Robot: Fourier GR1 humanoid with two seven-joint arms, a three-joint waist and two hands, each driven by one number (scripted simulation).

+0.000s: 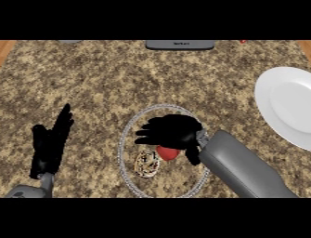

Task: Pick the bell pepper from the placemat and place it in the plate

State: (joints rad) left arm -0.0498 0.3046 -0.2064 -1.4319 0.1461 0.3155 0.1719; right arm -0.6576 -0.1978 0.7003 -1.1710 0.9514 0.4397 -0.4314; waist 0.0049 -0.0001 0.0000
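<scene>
From my head, looking steeply down, I see the speckled brown granite counter filling most of the frame, with strips of wood at the upper left and upper right corners.

My right hand sits a little below the middle of the frame, my grey right forearm running in from the lower right. Its fingers are stretched out to the left above the red bell pepper, and the thumb shows just to the pepper's right. Only the lower part of the pepper peeks out beneath my palm, so I cannot tell for sure how closely the fingers meet it, but they are not bent round it.

The pepper lies within the placemat, a round mat with a pale grey rim whose middle matches the counter. Just left of the pepper, also inside that rim, lies a small oval thing with a patterned brown-and-white surface; I cannot tell what it is.

The white plate stands at the right edge of the frame, well apart from the placemat and partly cut off.

My left hand shows at the lower left, fingers straight and pointing up, resting and touching nothing.

At the top edge, near the middle, a grey flat object is partly visible.
</scene>
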